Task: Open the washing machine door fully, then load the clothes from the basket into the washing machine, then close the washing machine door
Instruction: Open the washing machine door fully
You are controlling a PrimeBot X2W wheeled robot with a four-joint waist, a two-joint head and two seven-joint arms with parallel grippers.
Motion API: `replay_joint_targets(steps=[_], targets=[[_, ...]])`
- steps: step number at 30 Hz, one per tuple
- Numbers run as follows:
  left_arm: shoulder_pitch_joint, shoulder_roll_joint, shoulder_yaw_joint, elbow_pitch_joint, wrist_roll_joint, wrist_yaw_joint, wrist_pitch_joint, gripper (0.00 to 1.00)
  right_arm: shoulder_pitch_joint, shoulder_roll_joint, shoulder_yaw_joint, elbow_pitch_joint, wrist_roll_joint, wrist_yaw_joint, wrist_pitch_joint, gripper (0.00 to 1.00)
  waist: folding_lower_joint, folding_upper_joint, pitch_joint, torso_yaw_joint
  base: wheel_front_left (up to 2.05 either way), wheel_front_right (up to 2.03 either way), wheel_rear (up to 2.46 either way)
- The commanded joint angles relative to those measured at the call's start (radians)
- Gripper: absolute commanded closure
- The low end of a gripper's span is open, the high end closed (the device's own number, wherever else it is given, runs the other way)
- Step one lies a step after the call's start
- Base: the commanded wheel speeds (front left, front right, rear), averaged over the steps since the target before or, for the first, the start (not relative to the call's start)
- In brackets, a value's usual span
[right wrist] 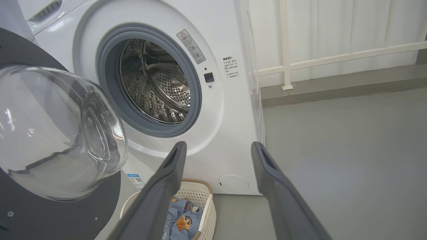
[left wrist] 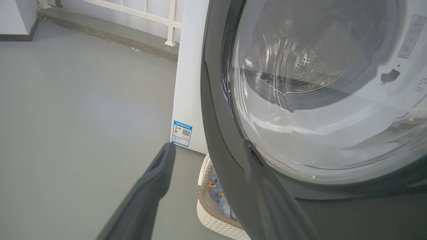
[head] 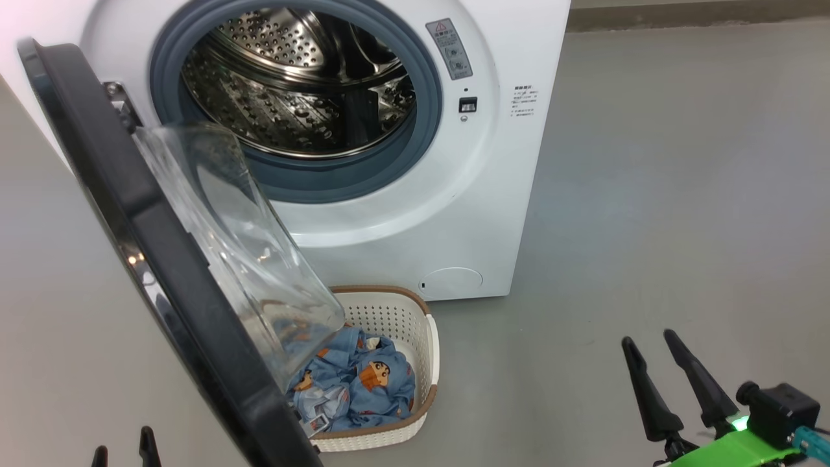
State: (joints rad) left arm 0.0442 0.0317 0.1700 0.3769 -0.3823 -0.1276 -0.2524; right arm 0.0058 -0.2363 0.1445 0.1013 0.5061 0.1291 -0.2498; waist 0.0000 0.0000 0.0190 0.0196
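The white washing machine (head: 415, 220) stands with its steel drum (head: 298, 84) exposed. The washing machine door (head: 162, 259) hangs open to the left, black ring edge-on, glass bowl (head: 240, 246) bulging over the basket (head: 425, 337). The basket sits on the floor against the machine's front, with the clothes (head: 366, 383), light blue with cartoon faces, piled inside and partly hidden by the glass. My left gripper (head: 122, 444) is open at the lower left, left of the door's lower edge; in its wrist view the door's rim (left wrist: 217, 116) lies just ahead of the fingers. My right gripper (head: 647, 338) is open over bare floor, right of the basket.
Grey floor (head: 681, 194) spreads to the right of the machine. A white railing (right wrist: 333, 56) on a low kerb (right wrist: 333, 86) runs behind it. A blue label sticker (left wrist: 181, 133) marks the machine's side. The open door reaches out over the basket's left half.
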Motion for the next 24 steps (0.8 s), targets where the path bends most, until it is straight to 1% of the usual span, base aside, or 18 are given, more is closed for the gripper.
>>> replay_joint_targets(steps=[1,9,14,16,24], targets=[[-0.007,0.019,0.034,-0.022,0.003,-0.003,-0.009,0.0,0.011,0.009,-0.011,-0.019,-0.041,0.002,-0.012,0.0,0.0,0.0,-0.007,-0.001,0.0,0.0,0.0],[0.006,0.018,0.035,-0.025,0.005,-0.003,-0.009,0.0,0.062,0.047,-0.076,0.018,-0.172,0.002,-0.012,0.0,0.0,0.0,-0.02,0.0,0.0,0.0,0.0],[0.013,0.018,0.038,-0.025,0.002,-0.003,-0.009,0.0,0.084,0.075,-0.152,0.031,-0.267,0.002,-0.012,0.0,0.0,0.0,-0.029,0.004,0.0,0.0,0.0],[0.016,0.018,0.037,-0.025,0.001,-0.003,-0.009,0.0,0.088,0.081,-0.175,0.037,-0.288,0.002,-0.012,0.0,0.0,0.0,-0.031,0.005,0.0,0.0,0.0],[0.019,0.018,0.037,-0.023,0.001,-0.003,-0.009,0.0,0.086,0.092,-0.213,0.051,-0.314,0.002,-0.012,0.0,0.0,0.0,-0.032,0.008,0.0,0.0,0.0]])
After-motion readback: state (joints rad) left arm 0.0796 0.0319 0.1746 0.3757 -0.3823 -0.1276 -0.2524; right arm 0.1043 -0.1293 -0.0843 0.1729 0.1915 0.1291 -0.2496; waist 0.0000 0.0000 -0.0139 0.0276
